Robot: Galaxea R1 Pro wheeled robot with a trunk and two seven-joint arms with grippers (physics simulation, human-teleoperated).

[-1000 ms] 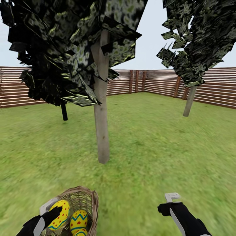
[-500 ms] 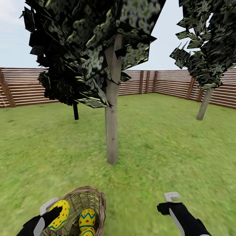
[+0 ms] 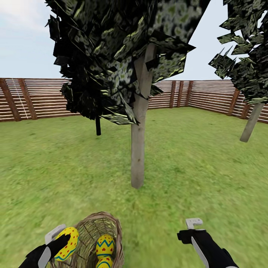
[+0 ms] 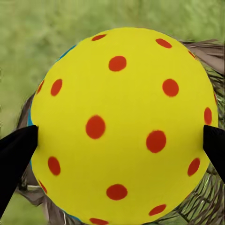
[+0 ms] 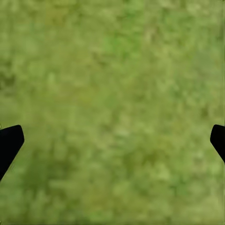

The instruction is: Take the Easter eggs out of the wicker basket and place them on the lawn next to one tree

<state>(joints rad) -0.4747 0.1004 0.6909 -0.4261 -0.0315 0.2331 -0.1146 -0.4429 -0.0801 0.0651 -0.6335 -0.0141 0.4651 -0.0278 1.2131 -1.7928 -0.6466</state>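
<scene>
Yellow egg (image 4: 119, 126) in left gripper (image 4: 117, 140) hides basket (image 4: 206, 197) interior.

I can read no text, label, brand or number anywhere here; the small yellow egg (image 4: 122, 126) I'm holding carries only red dots and a blue band, no letters or digits.
</scene>
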